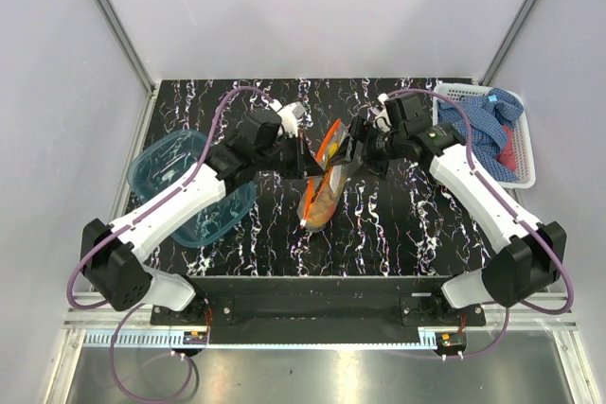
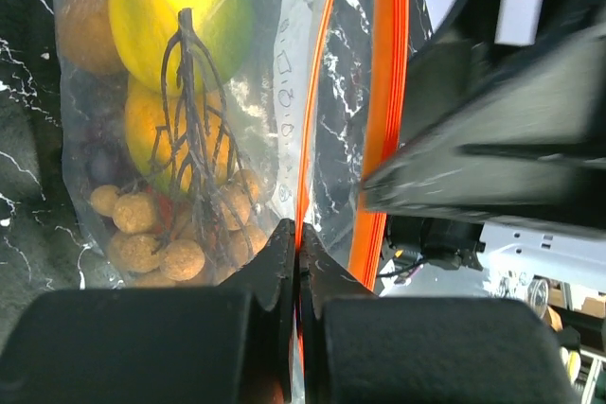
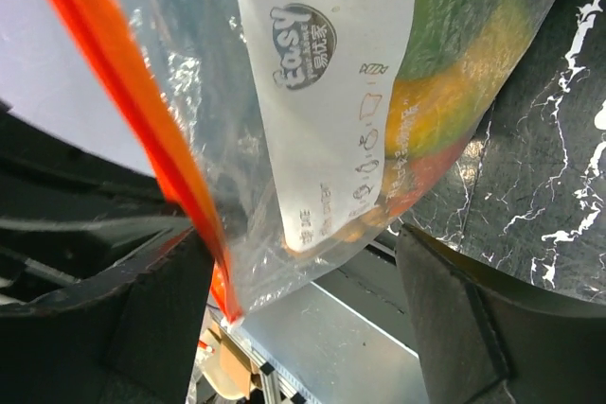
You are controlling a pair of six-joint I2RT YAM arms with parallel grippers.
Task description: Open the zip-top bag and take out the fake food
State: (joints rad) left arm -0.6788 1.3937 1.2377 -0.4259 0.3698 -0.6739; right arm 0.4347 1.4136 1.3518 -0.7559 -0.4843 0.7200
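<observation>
One zip-top bag [image 1: 320, 198]: left gripper [image 2: 299, 234] pinching, right gripper [image 3: 298, 248] seemingly astride.

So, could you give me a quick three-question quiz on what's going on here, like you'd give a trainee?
1. True or false: the left gripper is shut on the orange zip edge of the zip-top bag.
2. The fake food is: A, all inside the bag; B, partly out; C, all out.
3. Fill in: the right gripper has its jaws ___, with the bag between them.
Key: 1 true; 2 A; 3 open.
</observation>
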